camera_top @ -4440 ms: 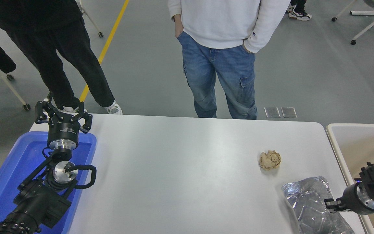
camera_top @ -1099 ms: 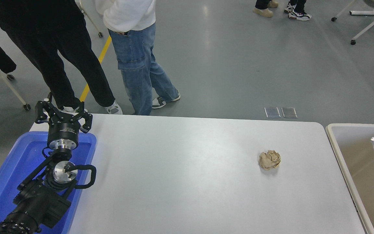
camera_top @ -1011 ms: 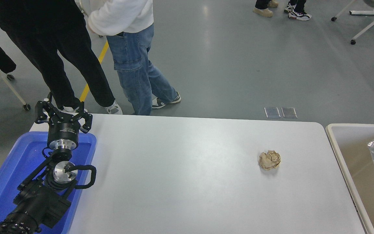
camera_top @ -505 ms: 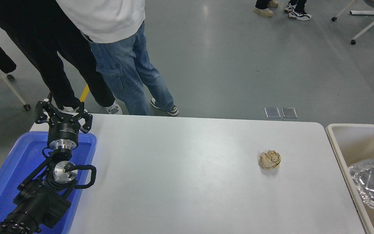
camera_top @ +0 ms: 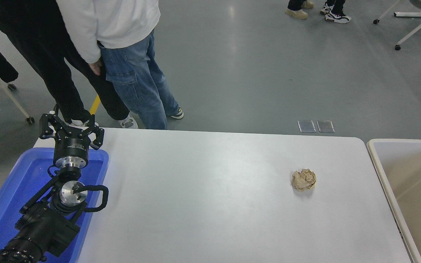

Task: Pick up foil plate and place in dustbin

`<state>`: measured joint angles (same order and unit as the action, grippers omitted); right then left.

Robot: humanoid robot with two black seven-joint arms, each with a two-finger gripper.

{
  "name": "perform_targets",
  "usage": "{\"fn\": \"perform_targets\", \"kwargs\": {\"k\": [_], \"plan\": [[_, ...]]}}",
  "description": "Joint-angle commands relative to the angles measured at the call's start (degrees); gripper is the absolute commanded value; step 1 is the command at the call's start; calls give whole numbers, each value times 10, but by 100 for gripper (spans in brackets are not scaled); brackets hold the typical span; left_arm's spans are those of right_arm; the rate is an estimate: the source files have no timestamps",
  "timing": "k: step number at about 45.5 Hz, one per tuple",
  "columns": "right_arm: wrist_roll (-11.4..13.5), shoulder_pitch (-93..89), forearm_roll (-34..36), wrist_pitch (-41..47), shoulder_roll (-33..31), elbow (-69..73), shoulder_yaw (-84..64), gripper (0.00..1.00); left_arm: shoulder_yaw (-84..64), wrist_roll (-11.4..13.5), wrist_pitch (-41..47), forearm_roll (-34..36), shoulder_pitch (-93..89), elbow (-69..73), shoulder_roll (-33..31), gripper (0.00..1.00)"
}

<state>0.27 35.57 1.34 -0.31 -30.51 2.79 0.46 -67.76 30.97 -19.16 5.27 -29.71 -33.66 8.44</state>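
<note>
The dustbin (camera_top: 375,151), a big beige tub with a thick pale rim, stands off the table's right end; only its bare inner walls show. The foil plate is out of view. My left gripper (camera_top: 71,128) is parked open above the far end of the blue tray at the lower left, nothing between its fingers. No part of my right arm shows in the picture.
A crumpled brown paper ball (camera_top: 303,179) lies on the white table (camera_top: 203,197) right of centre. A blue tray (camera_top: 9,197) sits under my left arm. Two people (camera_top: 122,54) stand at the far left corner of the table. Chair legs stand at the far right.
The foil plate, seen dropping inside the dustbin half a second ago, has gone from view. The person in jeans has shifted slightly at the far left. My left arm has not moved.
</note>
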Motion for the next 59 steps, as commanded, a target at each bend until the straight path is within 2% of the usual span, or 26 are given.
{"fn": "perform_targets", "kwargs": {"k": [1, 10, 18, 26, 32, 37, 59], "plan": [[2, 70, -6, 41, -43, 16, -56, 100, 0, 0, 0, 0, 0, 0, 0, 99], [3, 135, -12, 71, -117, 98, -71, 100, 0, 0, 0, 0, 0, 0, 0, 99], [3, 206, -63, 67, -224, 266, -76, 100, 0, 0, 0, 0, 0, 0, 0, 99], [4, 274, -139, 70, -299, 389, -77, 100, 0, 0, 0, 0, 0, 0, 0, 99], [11, 316, -166, 71, -343, 462, -78, 100, 0, 0, 0, 0, 0, 0, 0, 99], [25, 340, -185, 72, -351, 496, -84, 100, 0, 0, 0, 0, 0, 0, 0, 99], [19, 649, -199, 71, -327, 625, -411, 100, 0, 0, 0, 0, 0, 0, 0, 99]]}}
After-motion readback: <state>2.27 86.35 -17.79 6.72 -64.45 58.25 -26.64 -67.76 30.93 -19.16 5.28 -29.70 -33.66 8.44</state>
